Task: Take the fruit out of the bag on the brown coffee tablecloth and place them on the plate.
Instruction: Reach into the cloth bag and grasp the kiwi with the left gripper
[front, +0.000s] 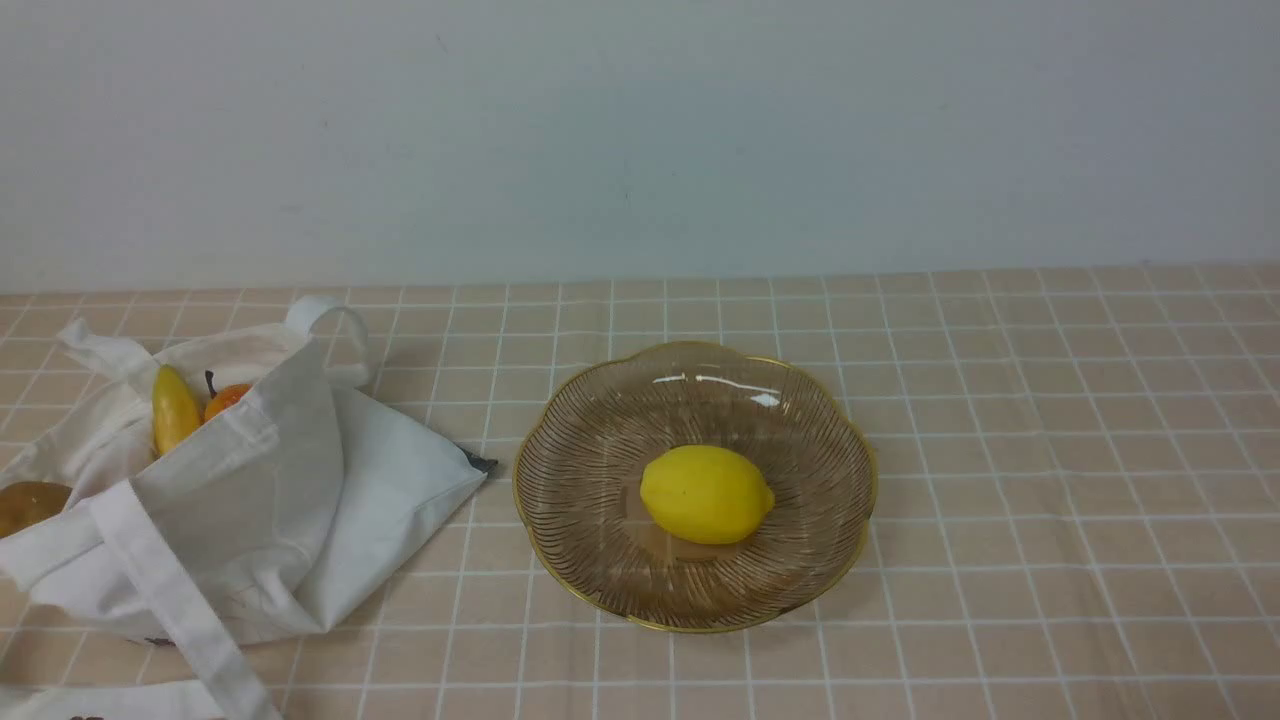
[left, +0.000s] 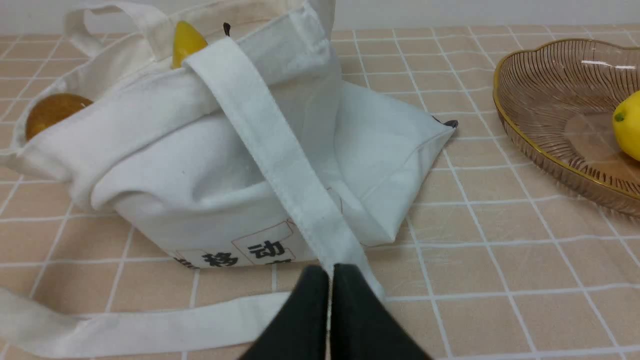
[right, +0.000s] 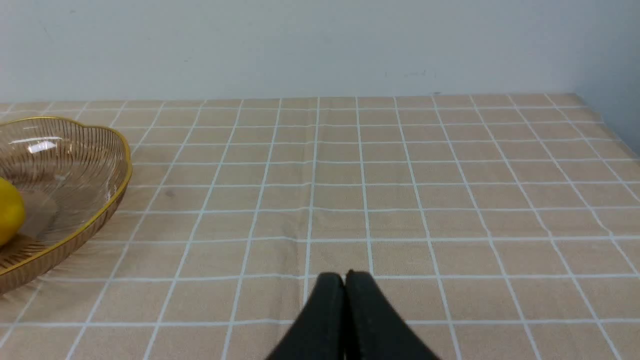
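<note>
Left gripper (left: 330, 274), clenched close before the limp bag (left: 165, 165), faces a smooth kiwi (left: 52, 112) beyond (likely light, best pinched across its middle); right gripper (right: 344, 280) likewise clenched.

Your left gripper (left: 330, 272) sits closed at the strap (left: 280, 160) of the white bag (left: 190, 170); a kiwi (left: 52, 112) and a yellow fruit (left: 186, 40) peek from its mouth; a lemon (left: 629, 125) lies on the plate (left: 520, 135).

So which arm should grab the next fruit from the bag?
Left. The left pincer sits by the bag holding fruit; the right pincer is to the right of the plate.
</note>
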